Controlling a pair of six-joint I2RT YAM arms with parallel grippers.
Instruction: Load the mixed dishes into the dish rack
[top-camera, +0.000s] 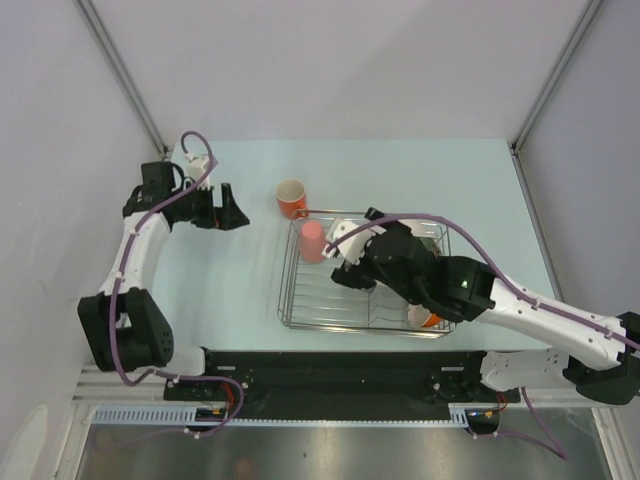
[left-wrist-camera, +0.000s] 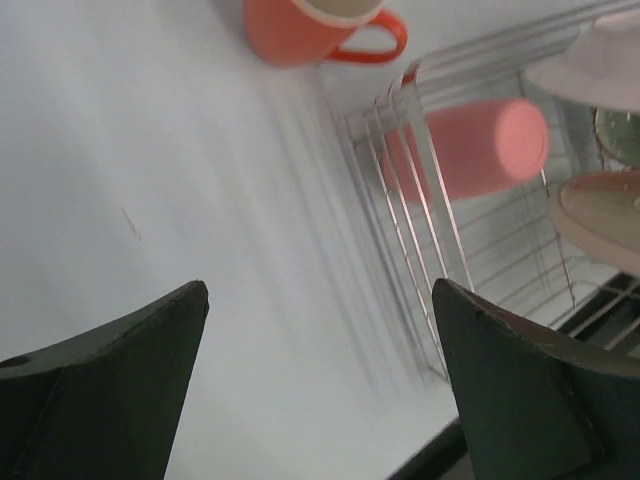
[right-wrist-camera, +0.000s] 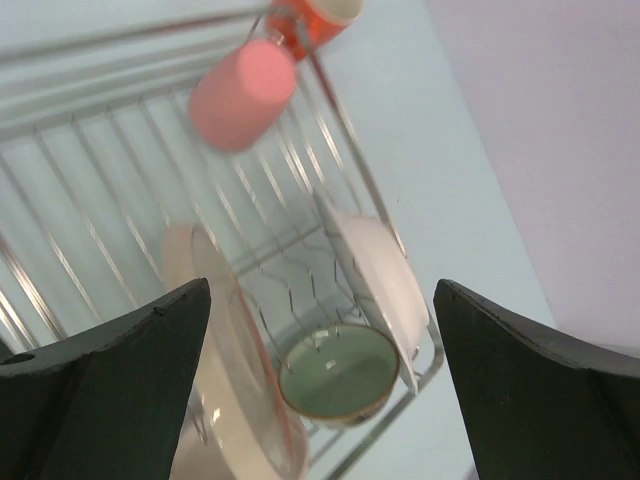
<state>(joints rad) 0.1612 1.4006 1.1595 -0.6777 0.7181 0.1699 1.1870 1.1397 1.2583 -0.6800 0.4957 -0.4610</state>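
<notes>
The chrome wire dish rack (top-camera: 300, 300) stands mid-table. The pink cup (top-camera: 312, 241) lies in its far left corner. The orange mug (top-camera: 291, 198) stands on the table just beyond that corner. My right gripper (top-camera: 338, 258) hovers open and empty over the rack. In its wrist view the cream-pink plate (right-wrist-camera: 225, 340) and the white plate (right-wrist-camera: 385, 275) stand in the dividers, with the pale green bowl (right-wrist-camera: 338, 372) between them. The orange bowl (top-camera: 428, 320) peeks out under the right arm. My left gripper (top-camera: 235, 212) is open and empty, left of the mug.
The left wrist view shows bare table under the open left gripper (left-wrist-camera: 320, 300), the mug (left-wrist-camera: 310, 25) beyond it and the rack's left wall (left-wrist-camera: 420, 200) to the right. The right arm covers much of the rack. Enclosure walls surround the table.
</notes>
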